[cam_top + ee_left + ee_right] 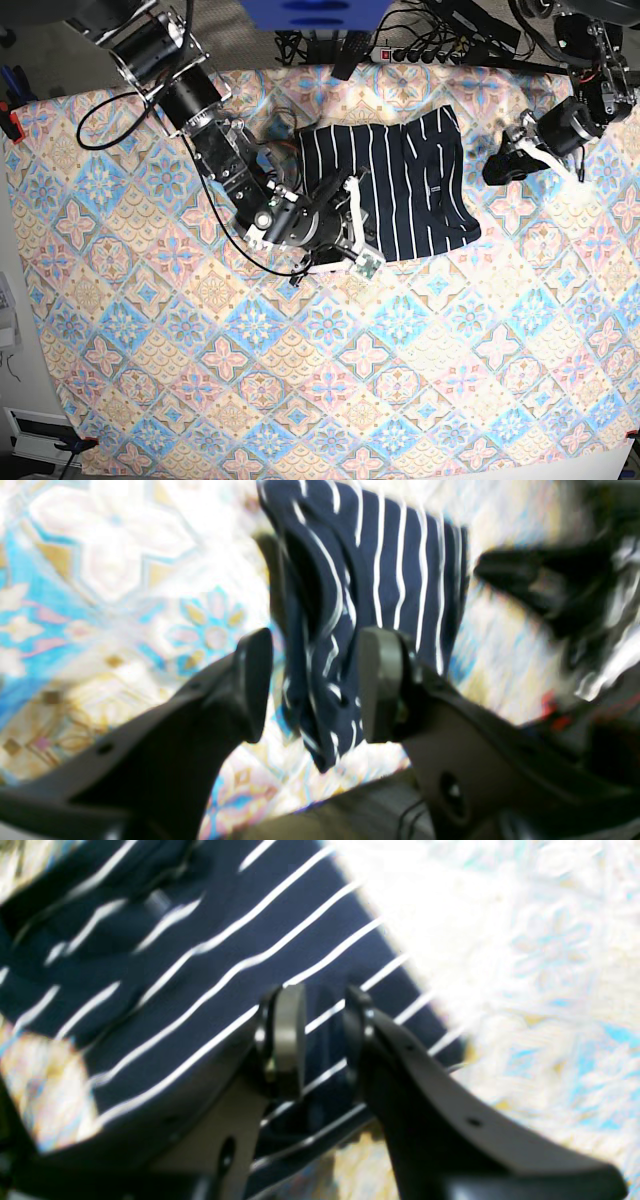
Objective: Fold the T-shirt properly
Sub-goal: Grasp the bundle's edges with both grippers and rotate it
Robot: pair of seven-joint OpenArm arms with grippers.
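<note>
- The T-shirt (400, 185) lies on the patterned tablecloth (300, 380) over the counter, toward the far middle; partly folded already by the look of it, a compact navy block with thin white stripes, one edge bunched near the collar side.
- Right gripper (352, 228) sits at the shirt's near-left edge; in its wrist view the right gripper (325, 1040) has its jaws narrowly apart with striped cloth between and beneath them; I cannot tell whether they pinch the fabric or only straddle it.
- Left gripper (510, 150) is off the shirt's other side, near but apart from the cloth; in its wrist view the left gripper (315, 685) shows jaws partly open, released, nothing touching the pads; the T-shirt (370, 595) is seen beyond and between them.
- Handling, my judgement: light, limp knit; no stiffness, so any lifted edge will droop and drag the layers under it; slippery enough over the tablecloth to slide rather than crease.
- Where to take hold: pinch at a hem or corner, through all layers at once; both arms at matching corners of one side, so the fold carries over square.
- Risk: catching the tablecloth with the shirt; a single-layer pinch would undo the folds already made.
</note>
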